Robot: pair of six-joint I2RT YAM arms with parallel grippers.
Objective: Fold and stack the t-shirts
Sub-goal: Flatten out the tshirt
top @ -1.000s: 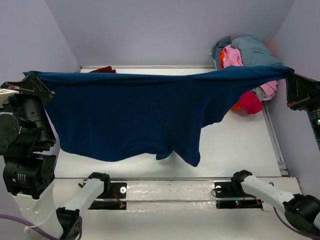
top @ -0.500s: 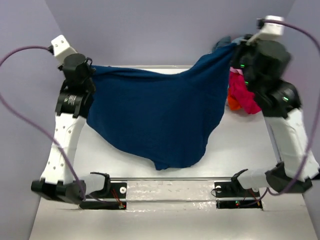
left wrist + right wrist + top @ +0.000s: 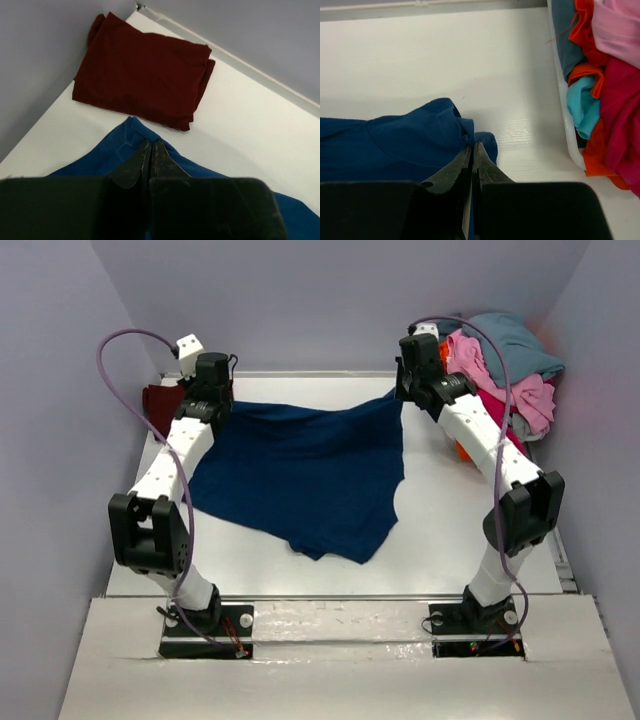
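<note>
The left arm (image 3: 175, 455) hid part of the maroon t-shirt (image 3: 158, 400) in the top view, and the right wrist view's edge cropped the t-shirt pile (image 3: 612, 100).
</note>
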